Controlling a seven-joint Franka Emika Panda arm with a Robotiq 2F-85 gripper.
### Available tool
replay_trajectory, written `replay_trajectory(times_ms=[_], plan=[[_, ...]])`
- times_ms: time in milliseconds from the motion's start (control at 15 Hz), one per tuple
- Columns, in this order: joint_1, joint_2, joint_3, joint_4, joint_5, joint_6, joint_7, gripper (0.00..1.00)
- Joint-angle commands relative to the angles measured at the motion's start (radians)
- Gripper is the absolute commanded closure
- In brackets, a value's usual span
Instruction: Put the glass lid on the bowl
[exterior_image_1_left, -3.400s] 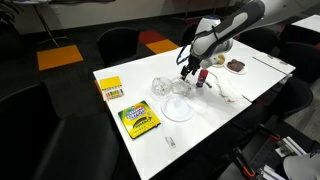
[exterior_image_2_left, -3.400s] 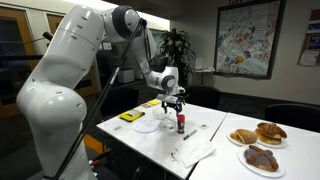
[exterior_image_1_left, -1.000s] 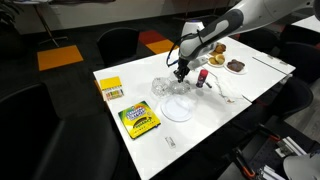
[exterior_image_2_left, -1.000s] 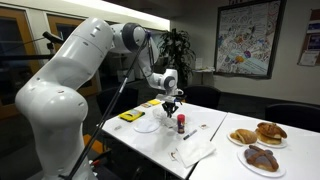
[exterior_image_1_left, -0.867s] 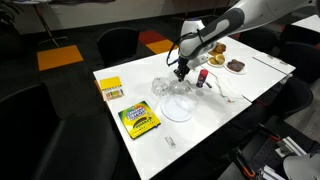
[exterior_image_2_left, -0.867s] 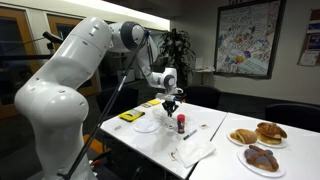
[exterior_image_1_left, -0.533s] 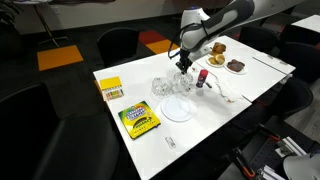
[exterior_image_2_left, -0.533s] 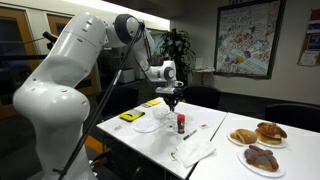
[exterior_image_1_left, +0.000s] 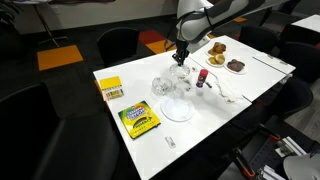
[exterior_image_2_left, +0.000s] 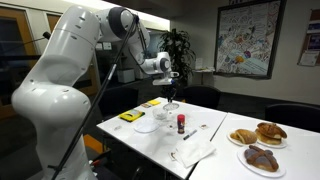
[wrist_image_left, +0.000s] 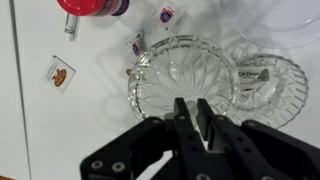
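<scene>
My gripper (exterior_image_1_left: 180, 62) hangs above the middle of the white table, shut on the glass lid (exterior_image_1_left: 180, 74), which dangles under it clear of the tabletop. In the wrist view the black fingers (wrist_image_left: 183, 118) pinch the centre of the lid (wrist_image_left: 160, 80), a round cut-glass piece. The bowl (exterior_image_1_left: 162, 86), small and faceted, stands on the table just beside and below the lid. It appears in the wrist view as the bowl (wrist_image_left: 268, 85) with a small label, to the right of the lid. My gripper (exterior_image_2_left: 172, 90) also shows in the other exterior view.
A wide flat whitish dish (exterior_image_1_left: 178, 109) lies in front of the bowl. A red-capped bottle (exterior_image_1_left: 202, 79) stands next to the gripper. A crayon box (exterior_image_1_left: 139, 120) and a yellow box (exterior_image_1_left: 111, 88) lie toward one end. Pastry plates (exterior_image_2_left: 256, 133) sit at the other end.
The gripper has risen and moved sideways with the glass lid in its fingers. The bowl and the whitish dish have stayed in place.
</scene>
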Motion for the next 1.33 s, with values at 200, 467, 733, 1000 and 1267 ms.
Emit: replay_trajectory(times_ms=[200, 467, 733, 1000, 1267], plan=[[-0.041, 0.094, 0.094, 0.088, 0.070, 0.043, -0.189, 0.96], [-0.069, 0.169, 0.151, 0.151, 0.145, 0.042, -0.304, 0.96], [-0.068, 0.231, 0.177, 0.210, 0.161, 0.017, -0.366, 0.96], [-0.054, 0.261, 0.183, 0.259, 0.148, -0.007, -0.385, 0.96], [-0.039, 0.263, 0.186, 0.272, 0.138, -0.029, -0.390, 0.96]])
